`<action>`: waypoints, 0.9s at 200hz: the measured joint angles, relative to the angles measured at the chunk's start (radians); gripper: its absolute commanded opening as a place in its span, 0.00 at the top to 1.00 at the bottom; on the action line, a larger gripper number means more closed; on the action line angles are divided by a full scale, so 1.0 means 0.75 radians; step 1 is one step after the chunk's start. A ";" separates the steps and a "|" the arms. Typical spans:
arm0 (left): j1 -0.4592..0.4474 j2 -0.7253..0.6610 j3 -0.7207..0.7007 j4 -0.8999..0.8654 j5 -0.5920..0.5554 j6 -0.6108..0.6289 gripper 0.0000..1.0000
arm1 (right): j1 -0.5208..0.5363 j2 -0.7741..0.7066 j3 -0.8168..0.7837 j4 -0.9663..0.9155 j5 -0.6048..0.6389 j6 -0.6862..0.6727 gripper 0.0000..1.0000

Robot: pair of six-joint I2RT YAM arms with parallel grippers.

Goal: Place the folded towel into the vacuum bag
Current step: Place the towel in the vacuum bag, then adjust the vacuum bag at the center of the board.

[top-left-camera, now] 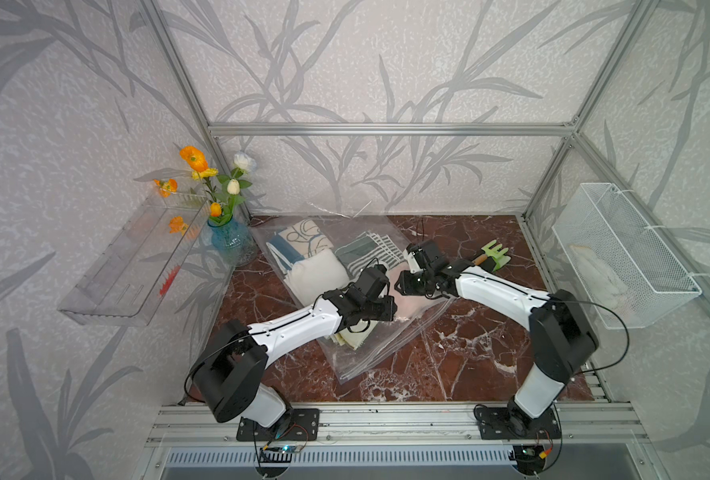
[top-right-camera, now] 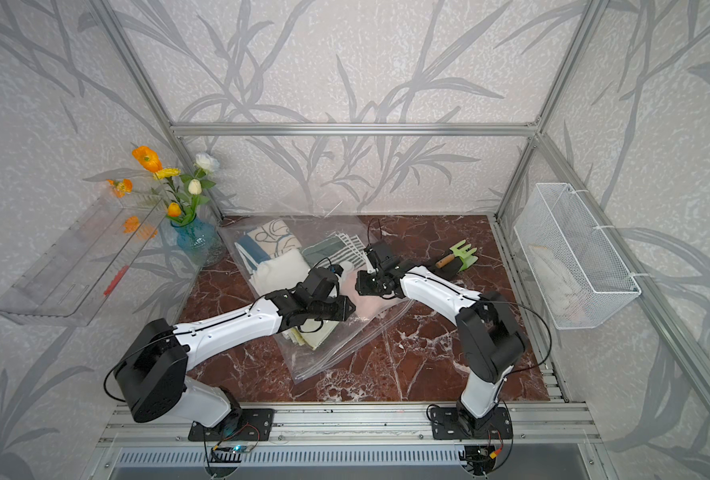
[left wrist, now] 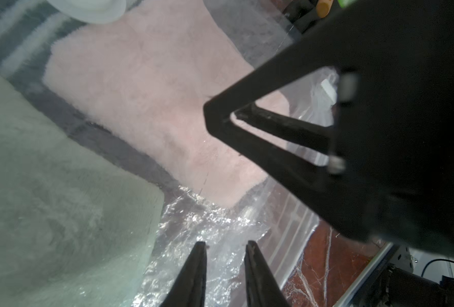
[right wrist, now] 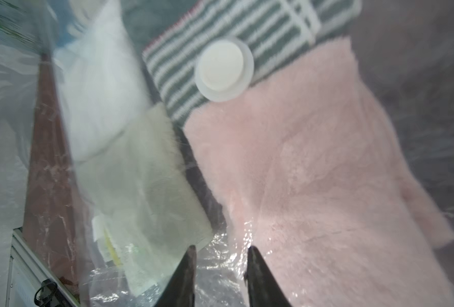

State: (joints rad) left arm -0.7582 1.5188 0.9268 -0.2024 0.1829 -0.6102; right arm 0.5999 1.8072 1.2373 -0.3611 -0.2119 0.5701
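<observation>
Above the desk point(top-left-camera: 482, 357), both pairs of jaws hang slightly parted, empty; snagging loose film of the vacuum bag point(top-left-camera: 380, 353) could drag the pink towel point(right wrist: 313, 172) out.

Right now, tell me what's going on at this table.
Two robot arms are packing folded towels into the vacuum bag, which lies on the marble table. Several towels, the pink towel and pale green towel among them, already lie under its clear plastic. The left hand and right hand hover close together over the bag, both open and holding nothing.
</observation>
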 measured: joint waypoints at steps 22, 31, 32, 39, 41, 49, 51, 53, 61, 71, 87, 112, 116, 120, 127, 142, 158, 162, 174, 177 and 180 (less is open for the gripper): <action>0.000 0.030 -0.087 0.013 -0.009 -0.014 0.70 | -0.045 0.135 -0.011 0.011 -0.050 0.007 0.70; 0.000 0.053 -0.119 0.015 -0.014 -0.016 0.69 | -0.062 0.158 -0.002 0.015 -0.086 -0.001 0.70; 0.000 0.056 -0.122 0.015 -0.015 -0.016 0.69 | -0.065 0.159 0.002 0.013 -0.092 -0.004 0.71; 0.000 0.078 -0.142 0.014 -0.020 -0.017 0.69 | -0.077 0.163 0.016 0.002 -0.112 -0.016 0.72; 0.000 0.084 -0.147 0.012 -0.022 -0.017 0.69 | -0.080 0.163 0.018 0.002 -0.115 -0.021 0.72; 0.000 0.103 -0.165 0.005 -0.029 -0.017 0.68 | -0.095 0.160 0.022 0.000 -0.139 -0.028 0.72; 0.000 0.105 -0.167 0.004 -0.030 -0.017 0.68 | -0.100 0.159 0.021 -0.002 -0.146 -0.028 0.72; 0.000 0.106 -0.170 0.001 -0.031 -0.016 0.68 | -0.107 0.155 0.019 -0.002 -0.154 -0.029 0.71; 0.000 0.105 -0.182 -0.011 -0.034 -0.016 0.67 | -0.134 0.137 -0.002 0.002 -0.184 -0.028 0.70; 0.000 0.088 -0.190 -0.021 -0.037 -0.016 0.65 | -0.183 0.091 -0.047 0.004 -0.225 -0.028 0.65; -0.003 0.024 -0.195 -0.064 -0.043 -0.008 0.59 | -0.313 -0.033 -0.145 -0.017 -0.269 -0.022 0.49; -0.023 -0.106 -0.184 -0.182 -0.065 0.021 0.49 | -0.547 -0.257 -0.267 -0.069 -0.284 -0.025 0.32; -0.030 -0.117 -0.177 -0.204 -0.073 0.031 0.48 | -0.575 -0.285 -0.279 -0.077 -0.283 -0.021 0.29; -0.039 -0.130 -0.166 -0.231 -0.079 0.037 0.45 | -0.602 -0.316 -0.293 -0.087 -0.281 -0.021 0.28; -0.063 -0.143 -0.144 -0.280 -0.092 0.046 0.41 | -0.636 -0.361 -0.317 -0.101 -0.279 -0.021 0.25; -0.127 -0.151 -0.091 -0.373 -0.125 0.055 0.35 | -0.681 -0.422 -0.371 -0.120 -0.277 -0.012 0.25; -0.202 -0.151 -0.038 -0.464 -0.152 0.053 0.30 | -0.721 -0.421 -0.413 -0.131 -0.280 0.004 0.25; -0.221 -0.150 -0.027 -0.488 -0.158 0.052 0.29 | -0.728 -0.411 -0.418 -0.130 -0.284 0.005 0.25; -0.275 -0.143 0.004 -0.549 -0.174 0.042 0.26 | -0.749 -0.369 -0.429 -0.120 -0.303 0.019 0.25; -0.288 -0.139 0.010 -0.562 -0.178 0.041 0.26 | -0.752 -0.357 -0.430 -0.115 -0.312 0.024 0.26; -0.304 -0.135 0.017 -0.577 -0.183 0.040 0.25 | -0.754 -0.344 -0.431 -0.110 -0.317 0.030 0.26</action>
State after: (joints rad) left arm -0.9859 1.4174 0.9394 -0.6350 0.0460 -0.5804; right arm 0.0341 1.5494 0.9138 -0.4438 -0.4500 0.5922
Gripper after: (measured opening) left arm 0.727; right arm 0.750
